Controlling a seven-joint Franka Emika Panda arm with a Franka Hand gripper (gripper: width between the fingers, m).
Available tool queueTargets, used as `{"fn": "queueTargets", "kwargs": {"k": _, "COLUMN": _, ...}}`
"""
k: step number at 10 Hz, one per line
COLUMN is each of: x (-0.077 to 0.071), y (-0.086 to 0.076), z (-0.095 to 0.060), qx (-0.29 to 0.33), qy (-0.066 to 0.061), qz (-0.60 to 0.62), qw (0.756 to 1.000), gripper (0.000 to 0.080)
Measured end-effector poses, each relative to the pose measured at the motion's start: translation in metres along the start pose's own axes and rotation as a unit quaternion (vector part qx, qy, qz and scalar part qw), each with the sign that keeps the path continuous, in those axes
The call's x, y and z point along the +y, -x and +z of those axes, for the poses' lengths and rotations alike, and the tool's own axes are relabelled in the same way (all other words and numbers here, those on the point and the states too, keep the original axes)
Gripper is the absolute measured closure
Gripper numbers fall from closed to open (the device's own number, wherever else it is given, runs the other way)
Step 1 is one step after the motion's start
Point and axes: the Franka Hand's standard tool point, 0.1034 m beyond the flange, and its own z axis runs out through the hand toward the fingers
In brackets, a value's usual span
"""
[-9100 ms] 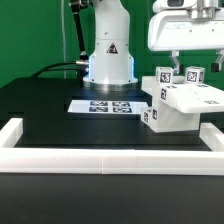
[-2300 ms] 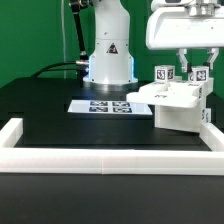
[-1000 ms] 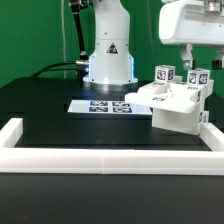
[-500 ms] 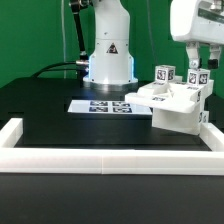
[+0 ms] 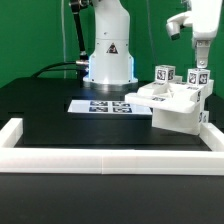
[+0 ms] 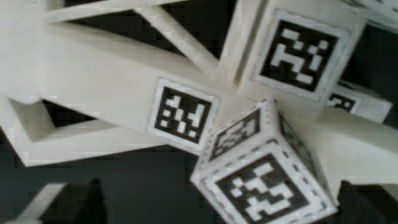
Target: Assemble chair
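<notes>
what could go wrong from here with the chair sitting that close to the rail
The chair stands against the border rail at the exterior view's right, so a nudge could tip it or jam it there. The open pincer hangs close above its tagged posts and could clip one when it moves.

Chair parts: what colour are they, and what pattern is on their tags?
White chair parts; tags are black-and-white squares, clearest in the wrist view.

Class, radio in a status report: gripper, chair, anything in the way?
Gripper open, empty, above the chair. Chair on table against the border rail, at the exterior view's right, untouched. Marker board beside it, apart. Nothing in the way.
</notes>
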Motion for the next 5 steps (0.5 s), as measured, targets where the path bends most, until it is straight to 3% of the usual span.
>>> {"fn": "queueTargets", "kwargs": {"k": 5, "x": -0.0026, "y": 0.0061, "z": 0.0103, "qx": -0.012, "qy": -0.003, "qz": -0.087, "qw": 0.996, "gripper": 0.015}}
